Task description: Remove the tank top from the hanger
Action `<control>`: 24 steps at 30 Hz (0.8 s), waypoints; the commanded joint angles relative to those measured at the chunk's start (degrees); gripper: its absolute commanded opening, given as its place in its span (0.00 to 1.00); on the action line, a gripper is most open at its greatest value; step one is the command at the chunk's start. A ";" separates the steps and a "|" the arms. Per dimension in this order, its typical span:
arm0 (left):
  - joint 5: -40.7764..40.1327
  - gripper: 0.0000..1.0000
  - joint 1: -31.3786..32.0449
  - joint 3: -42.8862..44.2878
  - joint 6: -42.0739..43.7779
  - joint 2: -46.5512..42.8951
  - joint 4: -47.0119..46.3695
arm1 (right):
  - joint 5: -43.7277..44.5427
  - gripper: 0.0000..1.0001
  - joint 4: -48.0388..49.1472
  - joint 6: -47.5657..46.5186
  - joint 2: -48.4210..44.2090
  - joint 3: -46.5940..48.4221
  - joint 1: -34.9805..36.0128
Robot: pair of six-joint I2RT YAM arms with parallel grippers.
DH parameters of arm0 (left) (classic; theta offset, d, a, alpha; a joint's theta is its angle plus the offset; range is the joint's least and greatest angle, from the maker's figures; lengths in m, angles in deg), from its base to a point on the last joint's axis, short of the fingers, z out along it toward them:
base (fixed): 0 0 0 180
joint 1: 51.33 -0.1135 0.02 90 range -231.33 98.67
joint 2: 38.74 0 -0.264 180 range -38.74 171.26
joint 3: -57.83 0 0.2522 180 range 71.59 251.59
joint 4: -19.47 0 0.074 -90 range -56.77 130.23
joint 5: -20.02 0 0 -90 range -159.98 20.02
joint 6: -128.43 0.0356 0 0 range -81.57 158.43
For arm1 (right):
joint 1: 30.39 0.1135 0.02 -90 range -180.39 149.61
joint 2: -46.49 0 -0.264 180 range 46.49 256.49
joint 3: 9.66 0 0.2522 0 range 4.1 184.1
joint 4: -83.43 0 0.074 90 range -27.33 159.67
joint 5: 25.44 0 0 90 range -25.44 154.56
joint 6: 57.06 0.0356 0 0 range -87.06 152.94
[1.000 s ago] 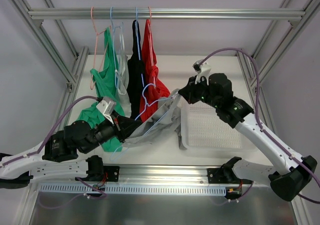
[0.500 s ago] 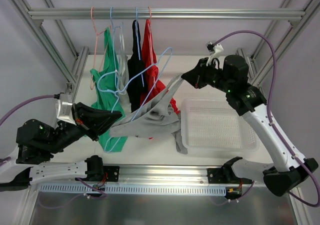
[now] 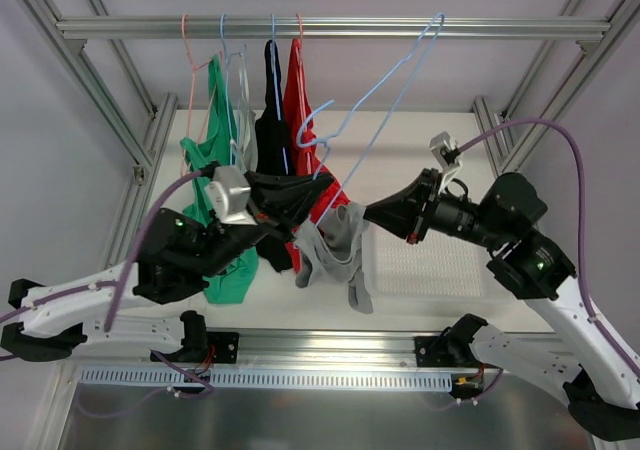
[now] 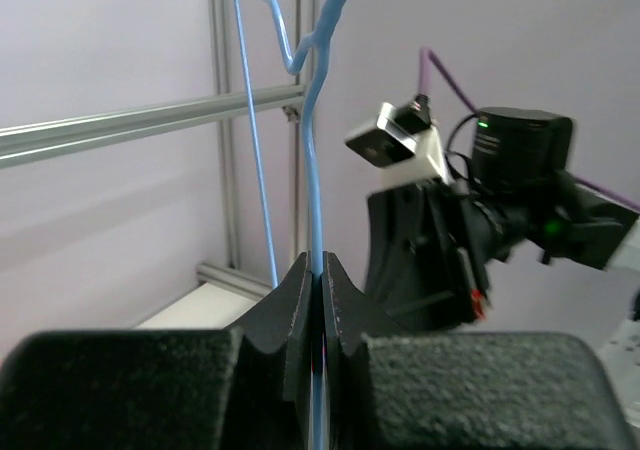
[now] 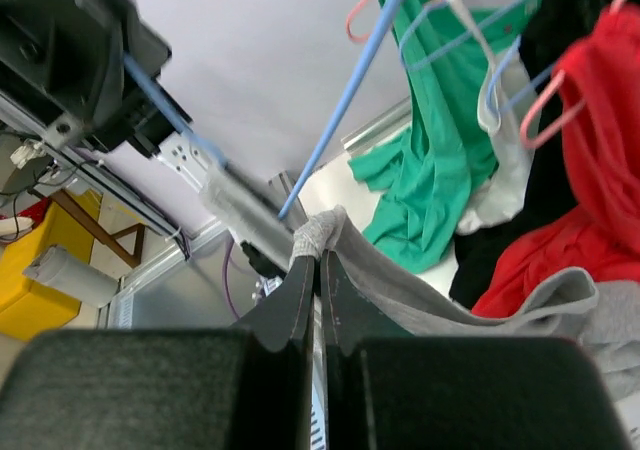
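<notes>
Both claws are clamped tight. My left claw (image 4: pixel 322 267) is pinching the blue hanger (image 4: pixel 312 185) wire, and my right claw (image 5: pixel 320 258) has a strap of the grey top (image 3: pixel 335 250). My worry is that I can't tell if the other strap is off the wire. If it's snagged, pulling apart could stretch it or yank the wire out of my pinch. The top droops bunched between my claws, just beside the tray (image 3: pixel 430 270).

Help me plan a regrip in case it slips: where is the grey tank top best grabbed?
Grip the grey tank top by its bunched end, from the right: a narrow fold drawn out that side, away from the blue hanger.
</notes>
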 commanded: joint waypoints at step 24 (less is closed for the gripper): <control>-11.16 0.00 -0.58 -6.77 29.78 18.47 -50.59 | 20.05 0.00 14.73 5.74 2.07 -32.49 16.03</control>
